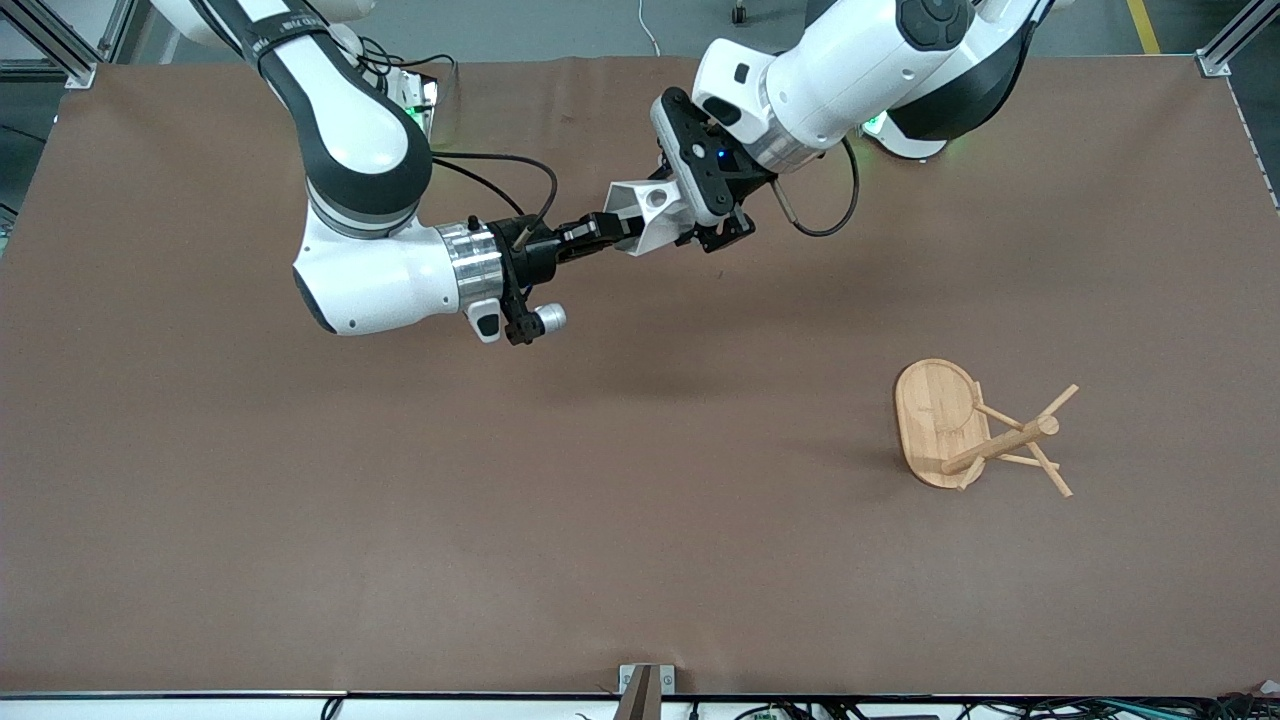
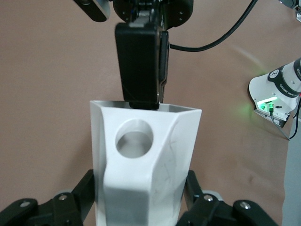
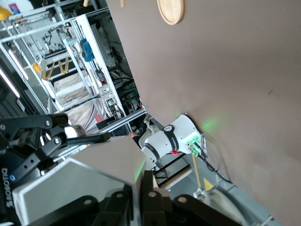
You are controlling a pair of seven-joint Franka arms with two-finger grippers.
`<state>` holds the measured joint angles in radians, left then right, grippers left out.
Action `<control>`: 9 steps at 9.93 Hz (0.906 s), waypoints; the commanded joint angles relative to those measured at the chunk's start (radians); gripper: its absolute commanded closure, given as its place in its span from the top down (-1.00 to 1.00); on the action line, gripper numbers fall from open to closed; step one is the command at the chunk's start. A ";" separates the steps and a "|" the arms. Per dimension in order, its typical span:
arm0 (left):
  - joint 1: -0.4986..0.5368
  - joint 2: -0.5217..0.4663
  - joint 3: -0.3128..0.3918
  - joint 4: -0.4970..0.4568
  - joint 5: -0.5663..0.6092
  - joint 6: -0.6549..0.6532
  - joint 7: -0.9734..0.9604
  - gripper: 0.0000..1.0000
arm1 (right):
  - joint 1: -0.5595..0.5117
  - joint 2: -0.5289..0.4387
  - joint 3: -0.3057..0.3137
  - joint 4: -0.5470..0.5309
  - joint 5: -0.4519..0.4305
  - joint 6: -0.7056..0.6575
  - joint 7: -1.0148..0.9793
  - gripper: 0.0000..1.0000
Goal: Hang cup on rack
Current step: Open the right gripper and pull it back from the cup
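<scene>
The white faceted cup is held in the air over the table's middle, toward the robots' bases. My right gripper is shut on the cup's rim wall, one finger inside. My left gripper is shut on the cup's lower body. In the left wrist view the cup sits between my fingers with its holed handle tab facing the camera, and the right gripper grips the rim. In the right wrist view the right gripper pinches the cup wall. The bamboo rack stands toward the left arm's end, nearer the front camera.
The brown table stretches wide around the rack. The rack's post and pegs point toward the left arm's end. A black cable loops by the right wrist. The right arm's green-lit base shows in the left wrist view.
</scene>
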<state>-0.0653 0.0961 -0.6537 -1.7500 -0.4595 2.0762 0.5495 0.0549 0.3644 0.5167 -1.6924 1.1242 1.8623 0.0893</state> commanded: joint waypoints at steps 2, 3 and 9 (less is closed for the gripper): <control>-0.010 0.014 -0.004 -0.042 0.021 0.016 -0.008 -0.99 | -0.075 -0.045 0.017 -0.015 -0.041 -0.009 0.066 1.00; -0.010 0.014 -0.004 -0.042 0.024 0.016 -0.008 -0.99 | -0.087 -0.048 -0.007 -0.007 -0.122 -0.011 0.105 1.00; 0.016 0.020 0.003 -0.046 0.071 0.016 -0.187 -0.99 | -0.086 -0.073 -0.363 0.190 -0.757 -0.309 0.153 1.00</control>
<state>-0.0627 0.1065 -0.6488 -1.7680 -0.4293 2.0783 0.4282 -0.0377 0.3076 0.2112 -1.5726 0.5013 1.6186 0.2408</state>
